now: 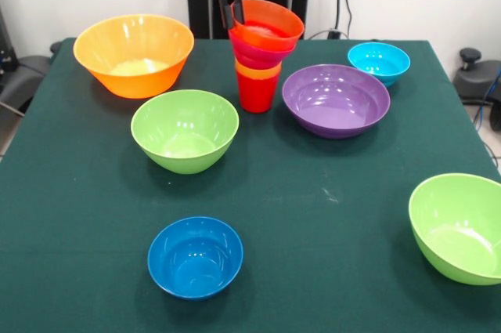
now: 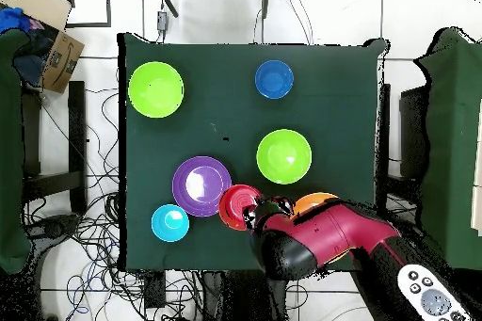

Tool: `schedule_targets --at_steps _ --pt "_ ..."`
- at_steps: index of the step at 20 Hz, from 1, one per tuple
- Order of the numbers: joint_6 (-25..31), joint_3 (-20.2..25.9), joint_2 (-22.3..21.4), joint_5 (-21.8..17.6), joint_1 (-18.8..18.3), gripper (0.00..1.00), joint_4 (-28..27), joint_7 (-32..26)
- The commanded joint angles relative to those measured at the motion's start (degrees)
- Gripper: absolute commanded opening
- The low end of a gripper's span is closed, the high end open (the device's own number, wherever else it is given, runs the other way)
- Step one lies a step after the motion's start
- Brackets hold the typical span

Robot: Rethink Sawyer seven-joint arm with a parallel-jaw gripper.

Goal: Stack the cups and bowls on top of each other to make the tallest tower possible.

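— Jaws: gripping or not?
— Cannot tell. They hang down at the left rim of the tower's top bowl in the front view, dark against it, but whether they clamp that rim or only sit beside it is not clear.
— Then the rest, biggest first.
— Dark green surface [image 1: 313, 215], cloth-covered. The red and black arm [image 2: 329, 232] reaches across its robot-side edge in the overhead view and covers most of the large yellow-orange bowl [image 1: 133, 55], which stands near the far left corner in the front view.
— The green ones?
— Two lime green bowls, both upright. One [image 1: 185, 129] is just in front of the yellow-orange bowl, close but apart from it. The other [image 1: 460, 227] is at the near right edge, partly cut off by the frame.
— Purple?
— The wide purple bowl [image 1: 335, 100] sits just right of the tower, a narrow gap between them.
— And the tower [image 1: 258, 59] itself?
— It stands at the far middle of the surface, under the arm. A red cup [image 1: 256, 94] is the base, an orange cup's rim [image 1: 258, 70] shows above it, then a small pink bowl [image 1: 258, 57], then a red bowl [image 1: 266, 27] on top, looking a little tilted.
— The small ones?
— The dark blue bowl [image 1: 195, 257] is alone near the front, well apart from everything. The light blue bowl [image 1: 379, 62] is behind the purple one, to its right, close to it.
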Motion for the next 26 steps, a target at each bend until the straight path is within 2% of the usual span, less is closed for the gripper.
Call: schedule_targets --at_steps 1,8,16,26 --pt "-0.07 2.86 3.5 -0.73 1.27 0.0 -2.42 -5.51" --pt "1.28 4.84 4.92 1.6 -0.6 0.0 -2.22 -6.46" --pt "1.72 6.19 5.99 2.32 -1.46 0.0 -2.48 -6.66" --pt "2.81 4.17 7.38 0.03 -0.59 0.0 -3.48 -6.81"
